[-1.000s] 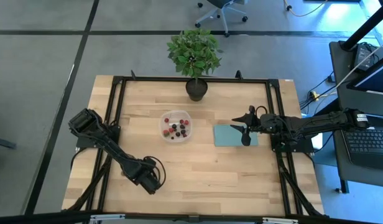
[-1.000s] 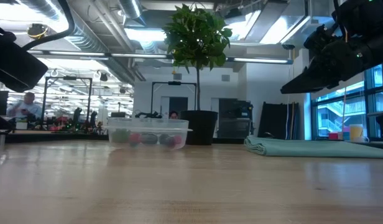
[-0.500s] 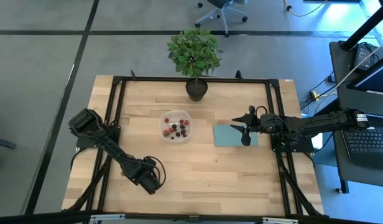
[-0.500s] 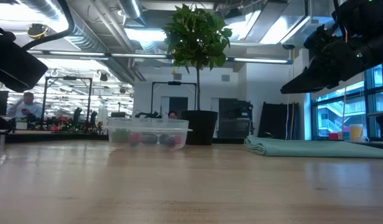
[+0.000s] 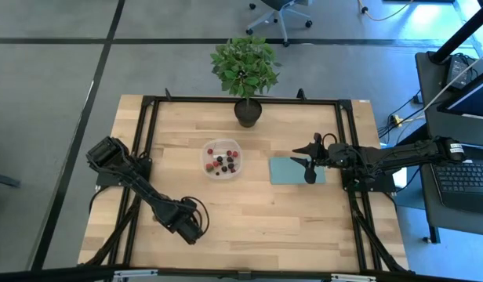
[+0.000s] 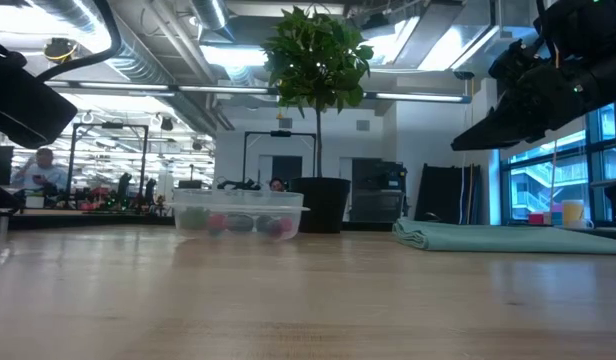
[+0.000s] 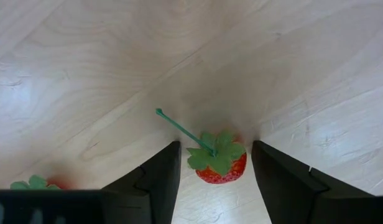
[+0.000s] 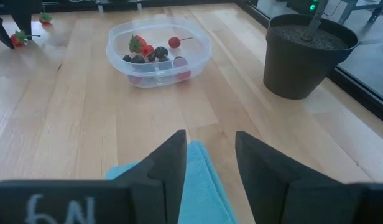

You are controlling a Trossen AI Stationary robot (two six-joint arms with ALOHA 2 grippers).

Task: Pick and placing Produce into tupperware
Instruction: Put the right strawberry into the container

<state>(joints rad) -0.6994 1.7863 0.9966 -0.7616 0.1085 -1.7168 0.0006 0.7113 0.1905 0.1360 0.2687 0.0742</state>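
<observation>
While the left gripper [image 7: 215, 171] straddles a strawberry [image 7: 220, 163], fingers parted, the tub [image 5: 222, 158] of berries [image 8: 148, 53] sits near the plant pot [image 5: 248, 111]; the right gripper [image 5: 307, 170] hovers spread over the cloth [image 5: 287, 171].

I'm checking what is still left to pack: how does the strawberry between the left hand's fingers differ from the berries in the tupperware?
The strawberry lies on bare wood; the berries sit heaped in the tupperware. It is red with a green stem; they mix red and dark ones. The open left hand straddles it; the right hand is apart from them, over the cloth. Both are small produce.
</observation>
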